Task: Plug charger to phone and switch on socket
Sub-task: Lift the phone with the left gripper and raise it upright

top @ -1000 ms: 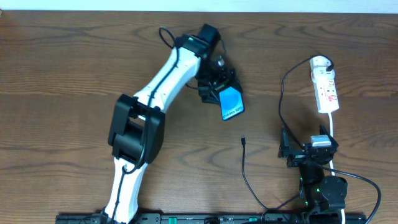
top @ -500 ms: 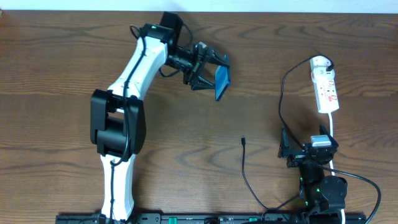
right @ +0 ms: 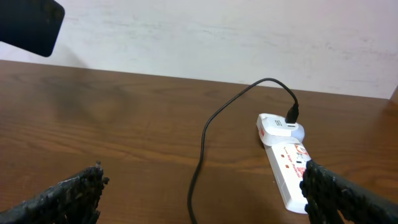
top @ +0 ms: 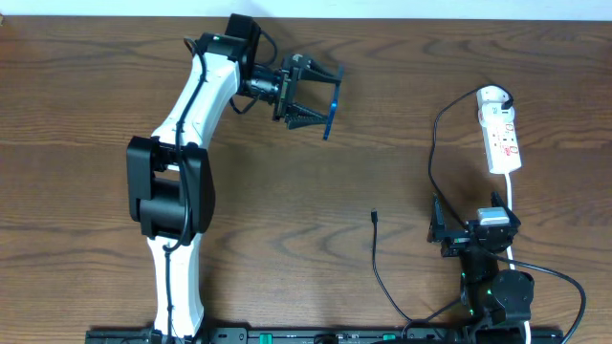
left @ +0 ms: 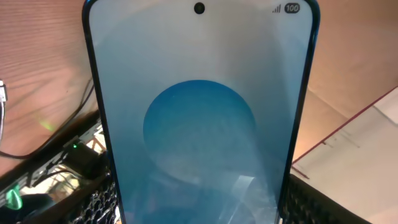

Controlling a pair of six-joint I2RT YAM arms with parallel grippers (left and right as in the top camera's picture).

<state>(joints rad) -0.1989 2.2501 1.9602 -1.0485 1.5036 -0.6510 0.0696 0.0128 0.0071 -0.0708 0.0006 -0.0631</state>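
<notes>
My left gripper (top: pixel 314 94) is shut on the phone (top: pixel 330 105) and holds it off the table at the back, edge-on to the overhead camera. In the left wrist view the phone's blue screen (left: pixel 199 118) fills the frame, with a black finger (left: pixel 309 200) against each long edge. The charger's black cable (top: pixel 376 260) runs across the table and ends in a loose plug tip (top: pixel 374 216) at mid-table. Its other end sits in the white socket (top: pixel 501 134) at the right. My right gripper (top: pixel 475 235) stands open at the front right, and the cable (right: pixel 202 143) and socket (right: pixel 285 167) lie beyond it.
The socket's thick white cord (top: pixel 513 196) runs down past the right gripper toward the front edge. A pale wall (right: pixel 249 37) rises behind the table. The phone's dark back (right: pixel 31 25) shows at the top left of the right wrist view.
The left arm has swung back and to the left with the phone, lifting it and turning it from face-up to edge-on. The right arm, cable and socket have not moved.
</notes>
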